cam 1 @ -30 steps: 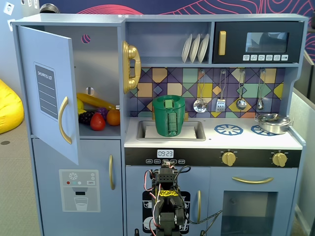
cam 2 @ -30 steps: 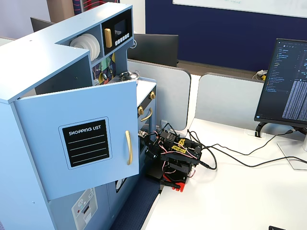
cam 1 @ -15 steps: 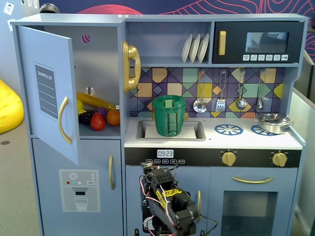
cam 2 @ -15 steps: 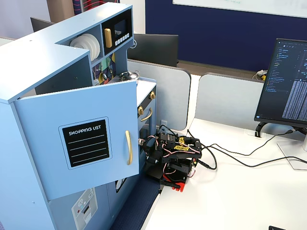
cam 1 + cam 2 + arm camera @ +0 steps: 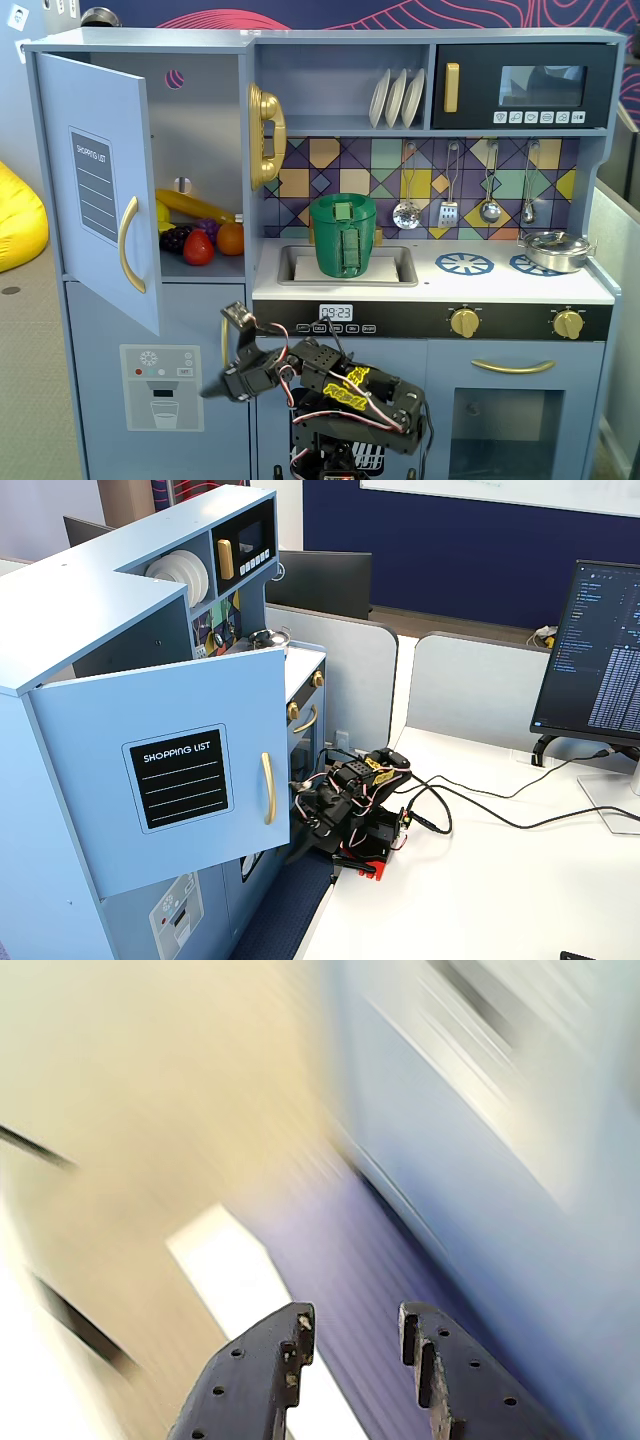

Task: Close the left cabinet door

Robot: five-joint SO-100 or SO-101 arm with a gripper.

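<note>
The large light-blue rectangular cabinet door with its black shopping-list panel stood wide open, nothing yet closed, while the black two-fingered hand, spread and empty, hovered below it.

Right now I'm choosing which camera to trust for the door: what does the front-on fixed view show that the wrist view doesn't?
Only a fixed view shows the left cabinet door swung open with its gold handle, the toy fruit inside, and the arm low in front. Only the wrist view shows the gap between the gripper fingers, open. Both share light-blue cabinet surface, though it is motion-blurred in the wrist view.
</note>
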